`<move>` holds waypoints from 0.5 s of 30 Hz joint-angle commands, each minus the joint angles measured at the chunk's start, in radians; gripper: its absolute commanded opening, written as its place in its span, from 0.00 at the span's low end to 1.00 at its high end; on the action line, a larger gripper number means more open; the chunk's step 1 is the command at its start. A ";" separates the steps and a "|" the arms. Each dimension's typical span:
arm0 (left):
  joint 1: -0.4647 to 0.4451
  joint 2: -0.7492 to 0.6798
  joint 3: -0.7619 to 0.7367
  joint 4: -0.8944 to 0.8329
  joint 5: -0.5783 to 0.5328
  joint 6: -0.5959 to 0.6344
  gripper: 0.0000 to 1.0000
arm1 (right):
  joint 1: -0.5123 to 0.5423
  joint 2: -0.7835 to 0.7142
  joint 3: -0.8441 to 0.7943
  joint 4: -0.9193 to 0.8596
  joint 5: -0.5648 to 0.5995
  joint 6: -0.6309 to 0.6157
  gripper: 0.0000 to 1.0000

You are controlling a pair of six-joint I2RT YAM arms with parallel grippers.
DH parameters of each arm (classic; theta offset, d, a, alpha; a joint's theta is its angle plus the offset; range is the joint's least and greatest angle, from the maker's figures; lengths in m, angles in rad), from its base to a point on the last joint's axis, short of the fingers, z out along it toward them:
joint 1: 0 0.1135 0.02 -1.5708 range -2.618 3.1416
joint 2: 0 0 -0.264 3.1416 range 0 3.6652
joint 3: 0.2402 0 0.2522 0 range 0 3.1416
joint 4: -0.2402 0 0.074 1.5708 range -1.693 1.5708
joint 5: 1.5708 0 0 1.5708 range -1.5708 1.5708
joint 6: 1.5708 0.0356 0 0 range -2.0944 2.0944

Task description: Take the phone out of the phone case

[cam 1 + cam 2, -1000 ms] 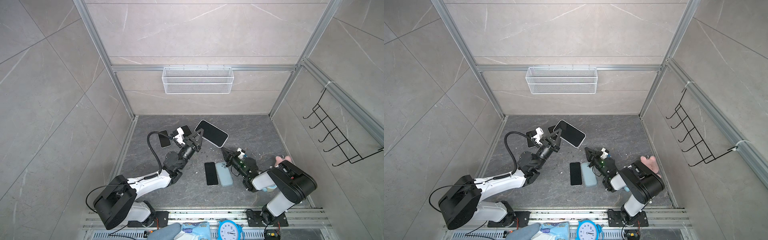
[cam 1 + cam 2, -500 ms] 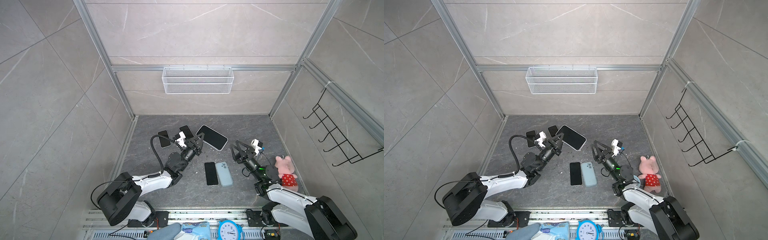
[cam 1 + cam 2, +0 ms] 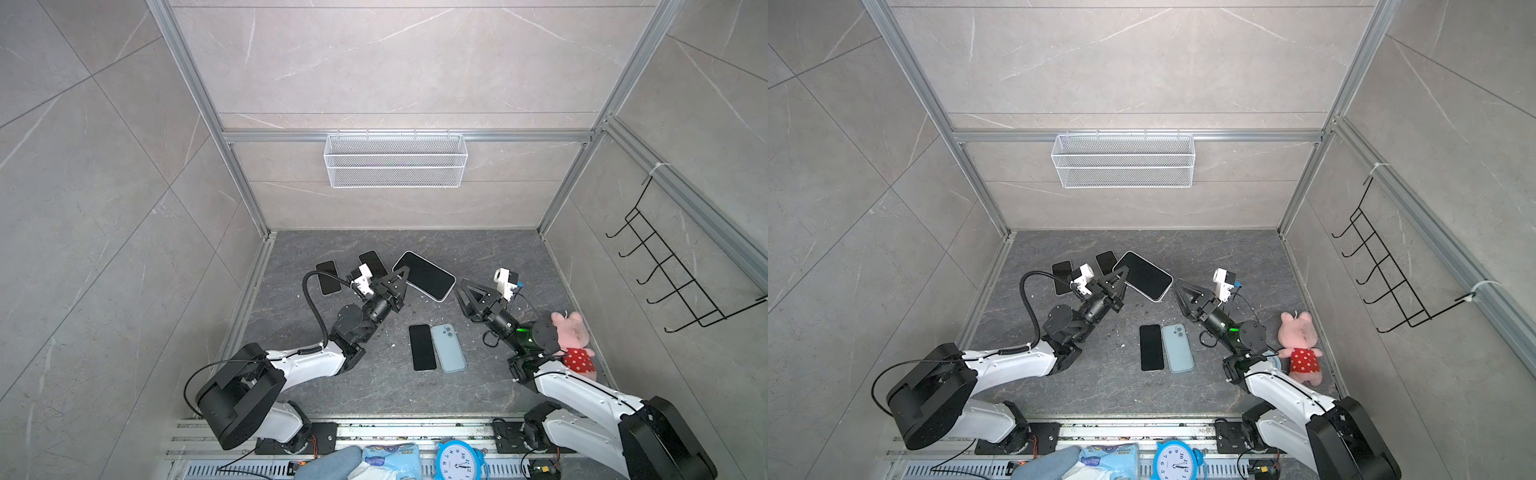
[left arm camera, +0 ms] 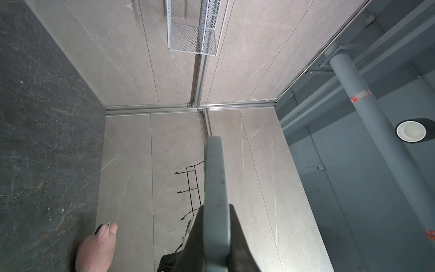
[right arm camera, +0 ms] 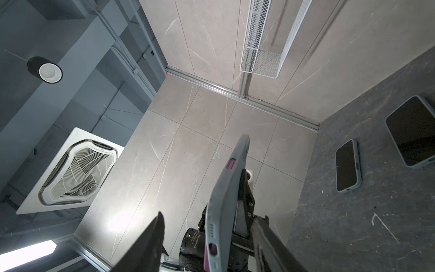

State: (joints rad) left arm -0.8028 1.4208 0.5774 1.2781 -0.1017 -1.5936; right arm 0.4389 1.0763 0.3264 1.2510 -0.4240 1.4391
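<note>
Grey tiled walls box in my workspace, with a dark stone-look tabletop under both arms. My left gripper is clamped on one end of the phone and holds it off the surface near the back, tilted, screen up in both top views. My right gripper hangs just beside the free end with its jaws spread, gripping nothing. The right wrist view shows the grey phone case edge-on in the gap between the fingers.

I judge the phone stiff, fairly hefty for its size and glass-fronted, so it is slippery and breakable if dropped. The case looks rubbery and should flex. I would take the case lip at a free corner and peel it back, keeping the pads off the screen.
</note>
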 commanded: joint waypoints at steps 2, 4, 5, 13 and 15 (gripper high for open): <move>-0.002 -0.003 0.024 0.107 0.011 -0.007 0.00 | 0.004 -0.008 0.040 -0.056 -0.028 -0.031 0.58; -0.001 -0.003 0.024 0.107 0.013 -0.004 0.00 | 0.005 -0.004 0.048 -0.069 -0.029 -0.031 0.54; -0.002 -0.003 0.024 0.107 0.014 -0.002 0.00 | 0.006 -0.003 0.052 -0.081 -0.029 -0.033 0.53; -0.005 -0.002 0.031 0.107 0.028 0.010 0.00 | 0.006 0.031 0.071 -0.088 -0.023 -0.028 0.44; -0.004 0.000 0.032 0.107 0.032 0.012 0.00 | 0.007 0.040 0.072 -0.081 -0.025 -0.026 0.42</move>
State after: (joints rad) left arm -0.8036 1.4311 0.5774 1.2778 -0.0917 -1.5932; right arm 0.4393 1.1053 0.3687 1.1618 -0.4355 1.4200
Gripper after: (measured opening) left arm 0.110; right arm 0.429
